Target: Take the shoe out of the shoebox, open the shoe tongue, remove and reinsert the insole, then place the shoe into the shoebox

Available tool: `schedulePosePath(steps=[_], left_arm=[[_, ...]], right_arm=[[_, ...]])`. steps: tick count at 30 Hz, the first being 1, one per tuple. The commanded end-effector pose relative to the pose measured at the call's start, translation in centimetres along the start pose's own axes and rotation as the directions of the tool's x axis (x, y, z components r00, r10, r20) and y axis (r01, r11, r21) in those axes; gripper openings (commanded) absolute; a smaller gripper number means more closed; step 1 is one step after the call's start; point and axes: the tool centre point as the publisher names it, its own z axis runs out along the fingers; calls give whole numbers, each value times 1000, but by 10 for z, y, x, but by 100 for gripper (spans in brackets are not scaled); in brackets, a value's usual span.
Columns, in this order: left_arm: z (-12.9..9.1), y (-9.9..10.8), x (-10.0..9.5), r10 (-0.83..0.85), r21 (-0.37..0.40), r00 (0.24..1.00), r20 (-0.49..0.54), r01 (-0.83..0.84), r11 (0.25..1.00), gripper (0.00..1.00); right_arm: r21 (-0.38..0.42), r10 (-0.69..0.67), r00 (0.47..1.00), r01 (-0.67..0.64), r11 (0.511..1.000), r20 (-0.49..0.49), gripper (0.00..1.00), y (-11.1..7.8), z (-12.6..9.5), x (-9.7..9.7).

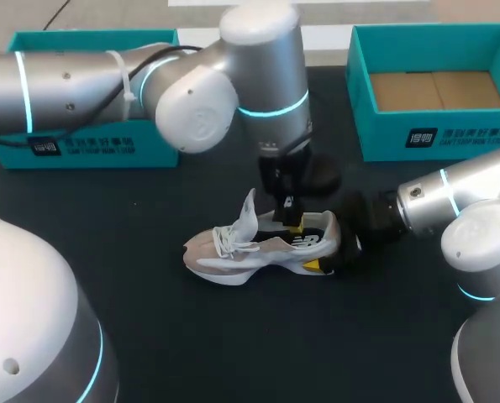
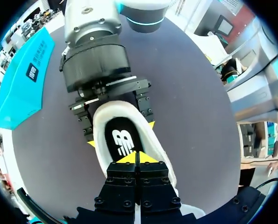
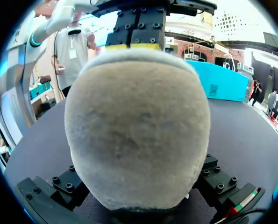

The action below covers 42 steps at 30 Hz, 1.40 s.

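Shoe (image 1: 258, 252): out of the box, upright on its sole on the black table (image 1: 149, 336) between two teal shoeboxes (image 1: 363, 126). Its long axis runs side to side, toe toward my left and heel toward my right arm. Right gripper (image 1: 329, 249): level with the heel, one finger against each side of it, clamping it. Left gripper (image 1: 293, 220): directly above the collar, pointing straight down, fingers pressed together with the yellow tips still above the black insole (image 2: 122, 140), holding nothing.
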Motion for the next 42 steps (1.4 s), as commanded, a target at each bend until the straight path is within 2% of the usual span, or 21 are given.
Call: schedulePosePath(steps=[1, 9, 20, 24, 27, 29, 32, 36, 40, 42], left_arm=[[14, 5, -2, 4, 6, 1000, 2, -4, 1000, 0], [36, 13, -3, 1, 14, 1000, 21, -1, 1000, 0], [51, 19, 15, 0, 45, 999, -49, 2, 999, 0], [52, 21, 16, -17, 55, 999, -44, 19, 998, 0], [52, 22, 17, -13, 56, 1000, -29, 14, 998, 21], [51, 23, 17, -11, 55, 1000, -23, 12, 998, 25], [50, 23, 17, -10, 54, 1000, -6, 11, 999, 37], [55, 23, 17, -4, 48, 1000, 6, 4, 999, 40], [66, 26, 14, -1, 33, 999, 53, -1, 999, 35], [69, 27, 12, -4, 39, 997, 82, 0, 999, 36]], right_arm=[[4, 1, 1000, -1, 1000, 2, 0, -2, 3, -2], [4, 1, 1000, -1, 1000, 2, 0, -2, 3, -2], [4, 1, 1000, -1, 1000, 2, 0, -2, 3, -2], [4, 1, 1000, -1, 1000, 2, 0, -2, 3, -2], [4, 1, 1000, -1, 1000, 2, 0, -2, 3, -2], [4, 1, 1000, -1, 1000, 2, 0, -2, 3, -2], [4, 1, 1000, -1, 1000, 2, 0, -2, 3, -2], [4, 1, 1000, -1, 1000, 2, 0, -2, 3, -2], [4, 1, 1000, -1, 1000, 2, 0, -2, 3, -2], [4, 1, 1000, -1, 1000, 2, 0, -2, 3, -2]])
